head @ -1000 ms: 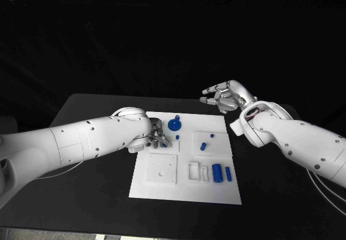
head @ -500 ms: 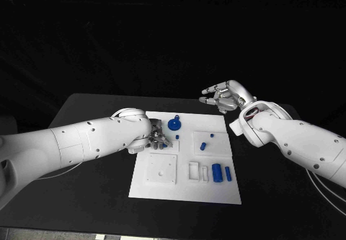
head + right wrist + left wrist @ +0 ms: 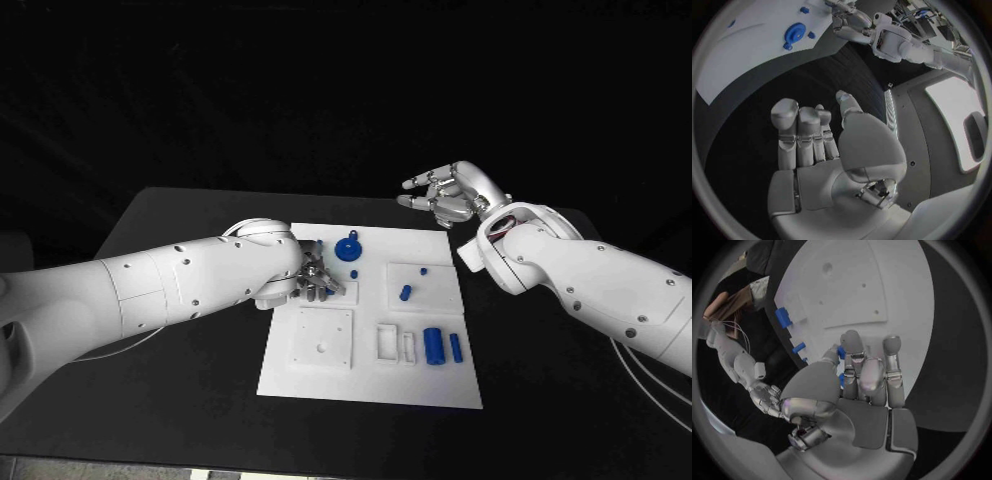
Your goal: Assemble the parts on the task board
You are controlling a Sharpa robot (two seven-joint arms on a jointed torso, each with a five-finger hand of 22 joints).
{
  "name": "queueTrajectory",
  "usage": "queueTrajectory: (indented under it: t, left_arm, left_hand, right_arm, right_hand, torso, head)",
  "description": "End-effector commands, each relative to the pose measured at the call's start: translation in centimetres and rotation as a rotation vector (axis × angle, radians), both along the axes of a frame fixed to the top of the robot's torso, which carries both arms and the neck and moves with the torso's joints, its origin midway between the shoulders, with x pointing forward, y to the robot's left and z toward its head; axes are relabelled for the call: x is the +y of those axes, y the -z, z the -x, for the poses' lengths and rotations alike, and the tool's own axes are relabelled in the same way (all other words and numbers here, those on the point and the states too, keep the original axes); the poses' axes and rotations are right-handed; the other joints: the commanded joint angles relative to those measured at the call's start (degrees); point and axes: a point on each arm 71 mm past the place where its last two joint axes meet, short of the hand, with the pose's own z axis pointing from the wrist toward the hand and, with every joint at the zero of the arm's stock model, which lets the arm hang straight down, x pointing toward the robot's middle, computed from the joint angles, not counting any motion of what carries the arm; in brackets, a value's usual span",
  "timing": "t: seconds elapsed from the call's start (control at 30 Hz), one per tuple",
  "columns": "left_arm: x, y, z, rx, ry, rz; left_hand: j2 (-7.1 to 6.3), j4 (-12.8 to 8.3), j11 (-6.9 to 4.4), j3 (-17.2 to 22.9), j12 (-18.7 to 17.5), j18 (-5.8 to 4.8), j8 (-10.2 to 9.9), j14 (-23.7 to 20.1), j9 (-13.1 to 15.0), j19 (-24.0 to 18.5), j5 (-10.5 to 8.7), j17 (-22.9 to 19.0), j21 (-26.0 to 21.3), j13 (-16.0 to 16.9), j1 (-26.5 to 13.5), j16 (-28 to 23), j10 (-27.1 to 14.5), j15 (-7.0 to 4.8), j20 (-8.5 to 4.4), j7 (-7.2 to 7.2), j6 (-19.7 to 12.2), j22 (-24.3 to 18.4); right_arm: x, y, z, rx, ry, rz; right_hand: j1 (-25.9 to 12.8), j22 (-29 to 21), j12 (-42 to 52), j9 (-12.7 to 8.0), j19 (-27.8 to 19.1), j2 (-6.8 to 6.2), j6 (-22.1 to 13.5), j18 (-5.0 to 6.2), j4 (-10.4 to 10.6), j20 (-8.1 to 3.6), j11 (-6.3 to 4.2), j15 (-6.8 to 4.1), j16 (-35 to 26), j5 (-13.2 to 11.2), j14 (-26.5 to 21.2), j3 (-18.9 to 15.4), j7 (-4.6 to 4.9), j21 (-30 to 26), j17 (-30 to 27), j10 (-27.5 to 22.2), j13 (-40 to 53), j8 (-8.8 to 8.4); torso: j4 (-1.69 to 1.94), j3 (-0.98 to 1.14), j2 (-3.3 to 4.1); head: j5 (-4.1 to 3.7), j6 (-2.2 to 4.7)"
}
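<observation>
1. Head view: the task board is lying in the middle of the black tabletop. The left hand is working at the board's left edge, fingers bent down around a small blue part; whether it is actually gripping that part cannot be told. The right hand is hovering above the tabletop beyond the board's far right corner, fingers loosely apart, holding nothing. A round blue part is sitting near the far edge; a small peg and two upright-lying blue bars are resting on the right half.

2. Left wrist view: the left hand is reaching over the task board, with a blue part showing just at its fingertips; contact is unclear.

3. Right wrist view: the right hand is standing open and empty over dark tabletop, well apart from the round blue part on the task board.

4. Judgement: the step in hand appears to be picking up or seating the small part at the left edge. The next move is calling for a secure pinch and careful alignment with its socket.
</observation>
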Motion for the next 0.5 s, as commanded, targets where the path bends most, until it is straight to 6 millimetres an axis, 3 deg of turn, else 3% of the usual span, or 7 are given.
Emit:
queueTrajectory:
  t: [0.03,0.27,0.33,0.4,0.5]
  left_arm:
    - [-0.06,0.2,0.12,0.015,0.005,-0.01]
    - [0.12,0.06,0.02,0.002,-0.002,-0.004]
    - [0.16,0.0,0.0,-0.002,-0.004,-0.001]
    - [0.16,-0.14,-0.07,-0.007,-0.005,0.004]
    - [0.17,-0.43,-0.17,-0.014,-0.007,0.015]
  left_hand:
    - [-0.27,0.0,-0.11,-0.3,0.1,-0.11,-0.3,0.0,0.1,0.2,-0.38,0.0,-0.2,0.0,-0.4,0.1,3.2,-0.09,0.1,0.24,0.1,1.0]
    - [-0.81,0.8,-0.1,-0.9,0.0,-0.11,-0.3,0.0,0.2,0.2,-1.55,-0.1,-0.2,-0.1,-0.7,0.1,3.2,-0.12,0.07,0.24,0.1,0.9]
    - [-1.59,1.5,-0.1,-1.4,0.0,-0.12,-0.3,0.0,0.2,0.2,-4.87,-0.1,-0.3,-0.1,-1.2,0.0,3.2,-0.13,0.04,0.24,0.2,0.9]
    - [-3.2,2.8,-0.1,-1.0,0.0,-0.13,-0.3,0.0,0.3,0.2,-8.01,-0.1,-0.3,-0.2,-1.7,0.0,3.2,-0.15,0.02,0.23,0.4,0.9]
    - [-9.43,7.9,-0.11,3.1,0.0,-0.14,-0.3,0.0,0.2,0.3,-9.98,-0.1,-0.3,-0.3,-2.5,0.0,3.2,-0.23,-0.07,0.28,0.7,0.9]
  right_arm:
    - [0.16,0.04,0.05,0.002,-0.015,0.003]
    - [0.15,0.07,0.05,0.002,-0.014,0.003]
    - [0.13,0.08,0.05,0.002,-0.014,0.003]
    - [0.13,0.1,0.05,0.002,-0.014,0.003]
    - [0.11,0.12,0.04,0.002,-0.013,0.003]
  right_hand:
    - [-0.6,5.8,-0.3,-0.1,1.5,-0.06,0.2,0.43,0.3,0.21,0.12,0.02,-0.2,0.4,-0.2,-0.1,-0.06,-0.2,0.0,-0.3,-0.1,-0.27]
    - [-0.6,5.8,-0.3,-0.1,1.5,-0.06,0.2,0.43,0.3,0.21,0.12,0.02,-0.2,0.4,-0.2,-0.1,-0.06,-0.2,0.0,-0.3,-0.1,-0.27]
    - [-0.6,5.7,-0.3,-0.1,1.5,-0.06,0.2,0.44,0.4,0.22,0.13,0.03,-0.3,0.4,-0.2,-0.2,-0.05,-0.3,-0.1,-0.4,-0.1,-0.27]
    - [-0.6,5.7,-0.3,-0.1,1.5,-0.06,0.2,0.44,0.4,0.22,0.13,0.03,-0.3,0.4,-0.2,-0.2,-0.05,-0.3,-0.1,-0.4,-0.1,-0.27]
    - [-0.6,5.7,-0.3,-0.1,1.5,-0.06,0.2,0.44,0.4,0.22,0.13,0.03,-0.3,0.4,-0.2,-0.2,-0.05,-0.3,-0.1,-0.4,-0.1,-0.27]
  torso:
    - [0.02,-0.02,0.02]
    - [-0.02,-0.02,0.01]
    - [-0.04,-0.04,0.01]
    - [-0.06,-0.05,0.01]
    - [-0.05,-0.03,-0.02]
  head:
    - [-0.02,0.03]
    - [0.0,0.0]
    - [-0.03,0.03]
    - [-0.07,0.08]
    - [-0.09,0.13]
